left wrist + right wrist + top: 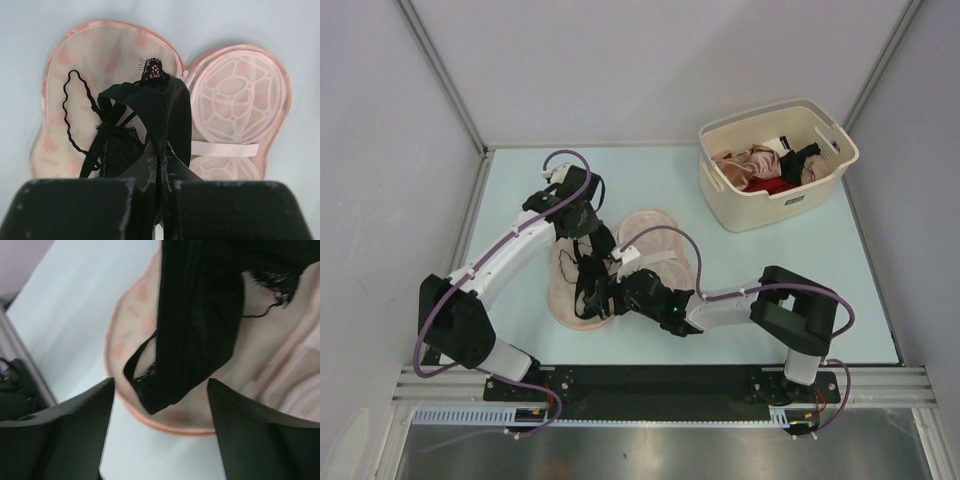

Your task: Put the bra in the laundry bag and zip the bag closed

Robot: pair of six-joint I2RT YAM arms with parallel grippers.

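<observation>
Black lacy bra point(165, 115) over pale-pink mesh, bean-shaped laundry bag point(235, 105)

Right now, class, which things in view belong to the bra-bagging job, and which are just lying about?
Job: bra, pinched by the left gripper; laundry bag, lying open; right gripper, jaws open.
Lying about: cream basket; garments in it.

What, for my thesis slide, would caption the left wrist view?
Left fingers shut on the black lace bra, held over the open, pale pink laundry bag.
</observation>
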